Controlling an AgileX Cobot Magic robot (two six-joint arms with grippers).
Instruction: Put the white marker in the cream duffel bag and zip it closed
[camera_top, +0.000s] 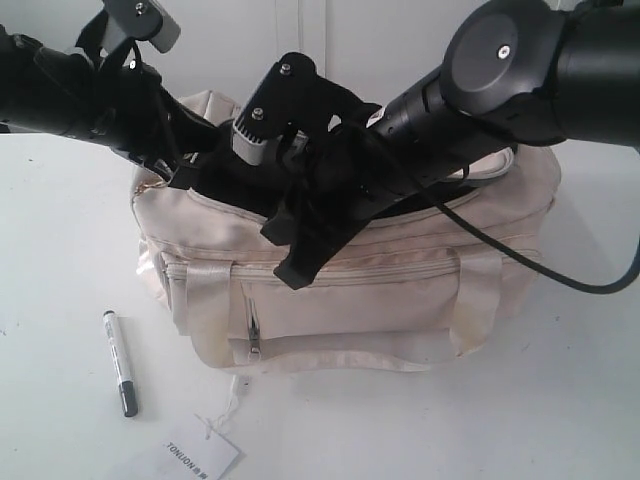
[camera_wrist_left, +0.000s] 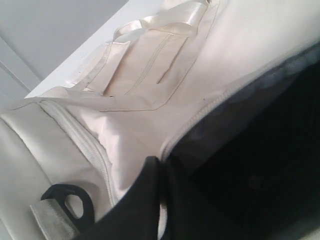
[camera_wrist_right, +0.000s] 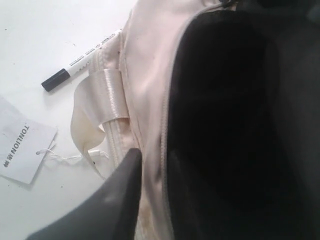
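The white marker (camera_top: 120, 362) lies on the table left of the bag's front, dark cap toward the near edge; the right wrist view also shows the marker (camera_wrist_right: 80, 62). The cream duffel bag (camera_top: 400, 290) stands mid-table, its top flap open on the dark lining (camera_wrist_right: 230, 125). My left gripper (camera_wrist_left: 162, 165) is shut on the bag's zipper rim at the left end, one finger (camera_wrist_left: 142, 200) outside. My right gripper (camera_wrist_right: 155, 155) straddles the front rim: one finger (camera_wrist_right: 117, 200) sits outside the wall, while the other is lost in the dark interior.
A white paper tag (camera_top: 200, 455) printed TONLION lies on its string in front of the bag. A black D-ring (camera_wrist_left: 70, 200) sits at the bag's end. Both arms crowd the bag's top. A black cable (camera_top: 560, 275) hangs over the right side.
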